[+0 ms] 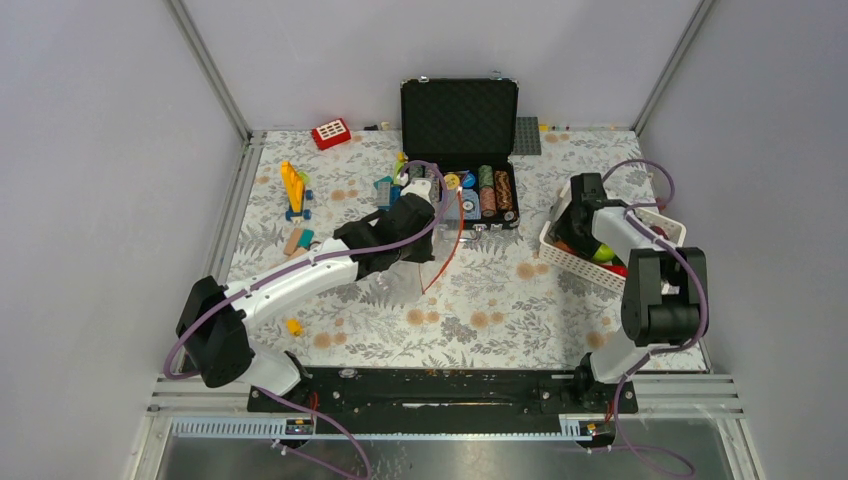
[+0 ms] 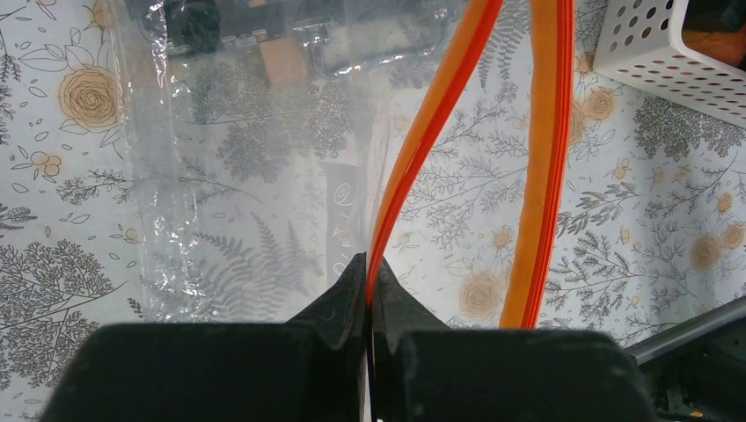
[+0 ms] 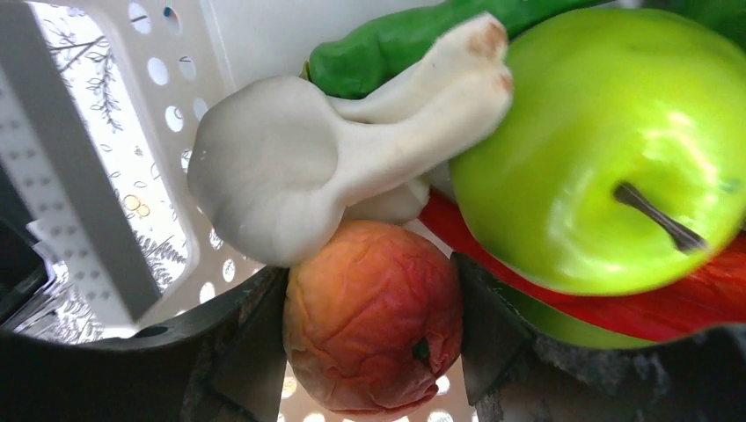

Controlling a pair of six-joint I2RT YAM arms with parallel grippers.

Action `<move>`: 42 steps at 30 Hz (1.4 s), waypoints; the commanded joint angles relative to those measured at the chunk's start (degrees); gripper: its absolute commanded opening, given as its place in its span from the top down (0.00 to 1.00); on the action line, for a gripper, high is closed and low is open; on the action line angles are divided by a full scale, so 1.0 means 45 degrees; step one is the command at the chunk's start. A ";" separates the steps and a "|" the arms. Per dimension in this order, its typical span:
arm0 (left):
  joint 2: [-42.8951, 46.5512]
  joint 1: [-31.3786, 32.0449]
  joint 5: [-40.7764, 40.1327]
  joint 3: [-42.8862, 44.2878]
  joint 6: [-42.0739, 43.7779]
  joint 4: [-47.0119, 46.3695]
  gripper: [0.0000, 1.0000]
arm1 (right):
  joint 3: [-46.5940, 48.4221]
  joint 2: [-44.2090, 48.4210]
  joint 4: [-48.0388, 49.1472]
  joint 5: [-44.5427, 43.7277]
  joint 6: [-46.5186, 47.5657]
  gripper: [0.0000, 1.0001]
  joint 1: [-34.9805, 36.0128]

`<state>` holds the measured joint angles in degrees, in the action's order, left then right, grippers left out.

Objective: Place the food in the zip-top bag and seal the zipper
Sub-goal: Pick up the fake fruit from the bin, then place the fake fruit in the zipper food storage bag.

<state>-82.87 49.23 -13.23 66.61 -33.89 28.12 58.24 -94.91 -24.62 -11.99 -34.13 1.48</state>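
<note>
The clear zip-top bag (image 1: 398,278) lies at mid table, and its film shows in the left wrist view (image 2: 246,176). My left gripper (image 2: 368,283) is shut on one lip of the orange-red zipper (image 2: 422,149). The other lip (image 2: 545,158) runs apart to the right, so the mouth is open. My right gripper (image 3: 369,325) is down in the white basket (image 1: 590,272), its jaws pressed on both sides of a wrinkled red-orange toy fruit (image 3: 369,299). A white mushroom (image 3: 290,176), a green apple (image 3: 598,141), a green pod (image 3: 396,44) and a red piece (image 3: 686,303) crowd it.
An open black case (image 1: 460,115) with poker chip stacks stands behind the bag. A red block (image 1: 331,133), a yellow and blue toy (image 1: 293,190) and a small yellow piece (image 1: 293,326) lie at the left. The basket corner (image 2: 651,61) is right of the bag.
</note>
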 commanded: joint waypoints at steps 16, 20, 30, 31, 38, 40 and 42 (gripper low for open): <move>0.0311 -0.0035 0.0193 0.0252 -0.0277 -0.0739 1.00 | -0.1726 0.6841 0.1592 0.5089 0.1623 0.64 0.0043; 0.0237 -0.0026 0.0190 0.0303 -0.0281 -0.0741 1.00 | -0.2007 0.7842 0.3171 0.8171 0.1658 0.64 0.1405; 0.0174 -0.0030 0.0647 0.0352 -0.0518 -0.0760 1.00 | -0.1749 0.7066 0.7880 1.0314 0.0059 0.64 0.5853; 0.0196 -0.0024 0.0686 0.0342 -0.0567 -0.0765 1.00 | -0.1623 0.6822 0.7787 1.0061 0.0101 0.64 0.6048; 0.0348 -0.0034 0.0875 0.0291 -0.0672 -0.0911 1.00 | -0.1190 0.5225 0.7573 0.8575 0.0218 0.65 0.6737; 0.0411 -0.0027 0.0864 0.0249 -0.0729 -0.0931 1.00 | -0.0961 0.4751 0.7148 0.8204 0.0300 0.65 0.6850; 0.0496 -0.0025 0.0847 0.0215 -0.0747 -0.0951 1.00 | -0.0835 0.4471 0.6646 0.7430 0.0460 0.65 0.6996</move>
<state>-82.87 49.23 -10.44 66.61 -36.32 27.00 50.65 -72.93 6.20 27.38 -32.91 31.48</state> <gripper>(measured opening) 0.006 0.666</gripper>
